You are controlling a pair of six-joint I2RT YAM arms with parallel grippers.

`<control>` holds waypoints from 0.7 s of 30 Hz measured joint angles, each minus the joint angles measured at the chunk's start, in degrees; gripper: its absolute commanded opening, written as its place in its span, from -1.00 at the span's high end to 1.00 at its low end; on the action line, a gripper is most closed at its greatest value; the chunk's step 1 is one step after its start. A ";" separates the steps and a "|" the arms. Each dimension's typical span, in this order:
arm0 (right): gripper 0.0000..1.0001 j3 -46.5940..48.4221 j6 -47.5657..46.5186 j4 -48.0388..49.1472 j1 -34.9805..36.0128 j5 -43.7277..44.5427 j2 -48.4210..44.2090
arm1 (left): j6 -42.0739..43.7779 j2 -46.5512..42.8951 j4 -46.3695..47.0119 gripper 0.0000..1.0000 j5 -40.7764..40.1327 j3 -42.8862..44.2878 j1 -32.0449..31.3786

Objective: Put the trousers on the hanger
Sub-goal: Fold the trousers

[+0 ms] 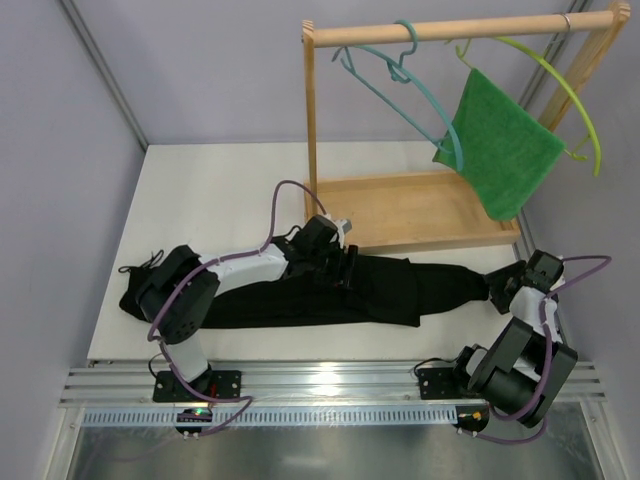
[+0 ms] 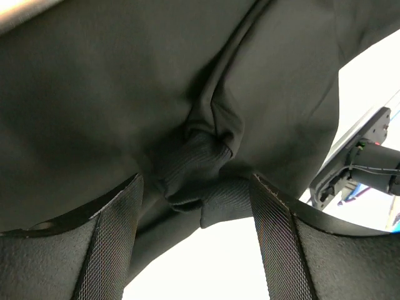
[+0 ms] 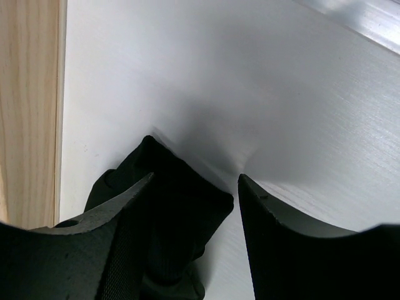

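While both arms lean in from the near edge, the trousers [image 1: 390, 290] lie stretched flat across the front of the white surface [image 1: 210, 200], running left to right. The left pincer [image 1: 343, 268] is down on their middle. The wrist view shows its jaws spread wide, with a bunched ribbed fold of black fabric sitting between the fingers [image 2: 112, 237], loose and not squeezed. Over on the right, the right pincer [image 1: 497, 286] is at the narrow end of the trousers. Its jaws are apart too, with the bunched cloth tip between the fingers. Further back, the wooden tray [image 1: 420, 210] at the rack's foot sits just behind the trousers. Up top, the hanger [image 1: 425, 105] hangs by its hook from the wooden rail [image 1: 440, 32]. A green cloth [image 1: 505, 150] hangs just beside it, and a yellow-green hanger [image 1: 580, 100] is further right.
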 measured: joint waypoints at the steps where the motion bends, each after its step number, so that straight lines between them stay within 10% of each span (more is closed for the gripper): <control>1: -0.15 -0.02 -0.04 0.24 0.00 0.11 0.61 | 0.96 0.00 -0.09 -0.38 -0.22 0.26 0.00; 17: -0.18 0.31 -2.14 2.01 -0.50 0.20 2.69 | 9.22 1.84 -0.81 -0.20 0.94 2.43 -0.37; 21: -0.18 0.31 -2.47 2.16 -0.81 0.24 2.71 | 10.01 1.84 -0.52 0.19 1.05 2.43 -0.70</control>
